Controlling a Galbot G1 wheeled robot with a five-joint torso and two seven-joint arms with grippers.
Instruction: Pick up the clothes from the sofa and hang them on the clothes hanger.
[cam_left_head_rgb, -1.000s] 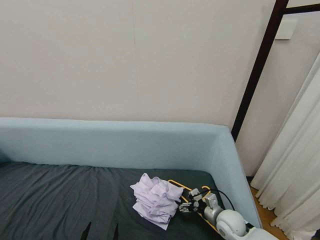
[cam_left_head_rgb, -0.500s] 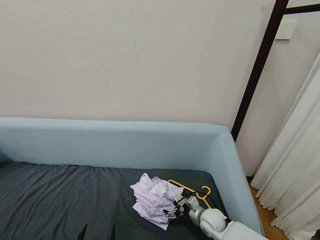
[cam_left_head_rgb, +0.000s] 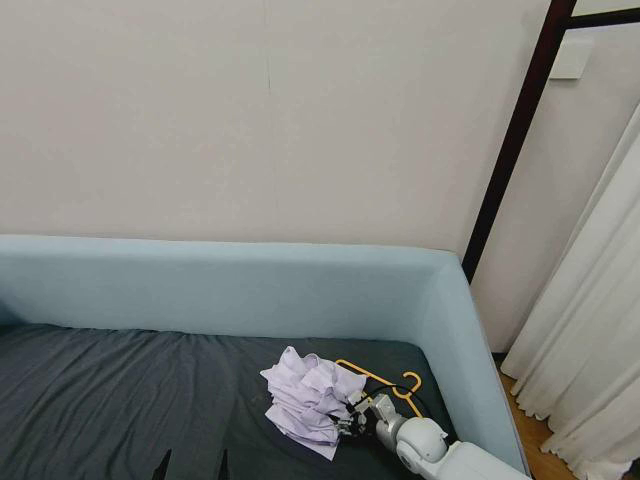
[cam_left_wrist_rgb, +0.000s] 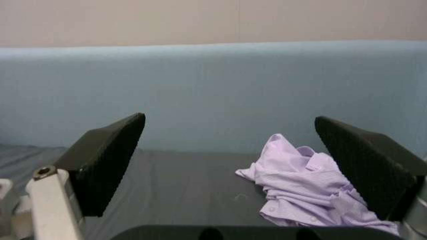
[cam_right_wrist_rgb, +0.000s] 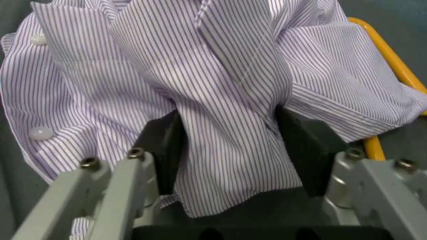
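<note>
**A:** Since a second ago the right gripper (cam_left_head_rgb: 352, 420) has moved down and to the left, from beside the hanger into the near edge of the crumpled lilac pinstriped cotton shirt (cam_left_head_rgb: 312, 398).

**B:** Where does that shirt lie?

**A:** Bunched in a heap on the dark grey fabric seat cushion (cam_left_head_rgb: 110, 400), towards the right end of the pale blue upholstered sofa (cam_left_head_rgb: 250, 285) and a little in front of its backrest.

**B:** And the fingers?

**A:** In the right wrist view the two black pads (cam_right_wrist_rgb: 163, 147) stand on either side of a raised fold. The striped cloth fills the space between them and touches both, and they are still closing on it.

**B:** What about the hanger?

**A:** It is a thin orange-yellow clothes hanger (cam_left_head_rgb: 368, 372), flat on the cushion. One end is tucked under the shirt's right side, and its hook points towards the sofa's right arm.

**B:** The other arm?

**A:** The left gripper (cam_left_head_rgb: 193, 465) is held high over the cushion, well to the left of the shirt and touching nothing. Its dark fingers are spread wide apart.

**B:** Beyond the sofa?

**A:** A plain cream wall (cam_left_head_rgb: 250, 110), with a white curtain (cam_left_head_rgb: 590, 340) at the right.
</note>
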